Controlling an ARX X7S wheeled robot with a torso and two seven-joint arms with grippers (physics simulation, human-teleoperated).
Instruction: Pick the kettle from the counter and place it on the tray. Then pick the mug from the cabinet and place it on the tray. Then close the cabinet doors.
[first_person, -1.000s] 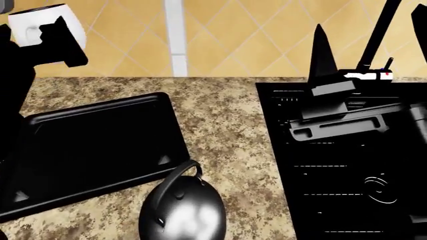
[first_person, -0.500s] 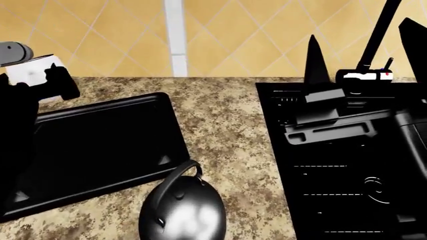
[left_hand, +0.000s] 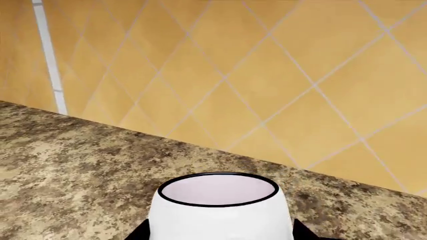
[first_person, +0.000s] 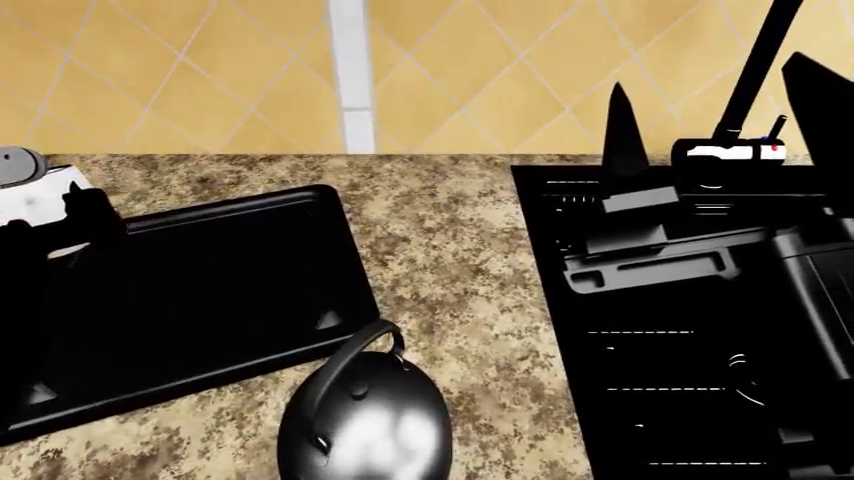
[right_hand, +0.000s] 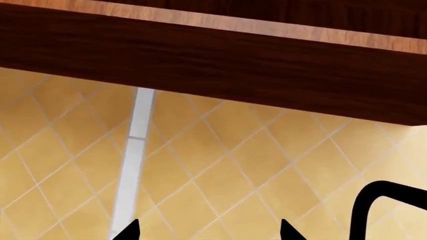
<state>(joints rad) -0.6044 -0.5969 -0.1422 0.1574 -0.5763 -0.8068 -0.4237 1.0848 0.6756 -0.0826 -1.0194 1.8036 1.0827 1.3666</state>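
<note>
L gripper (first_person: 47, 225) holding mug (left_hand: 220, 207) at tray's (first_person: 200, 290) 10 o'clock, kettle (first_person: 363, 420) off-tray; next: set mug down; R gripper (right_hand: 207, 231) looks wide.

Head view overhead; wrist views face tiled wall (right_hand: 220, 170).

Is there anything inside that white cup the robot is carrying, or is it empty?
Empty. The left wrist view looks down into the mug, showing only a bare pale pinkish inside below its dark rim, with no liquid or object in it.
</note>
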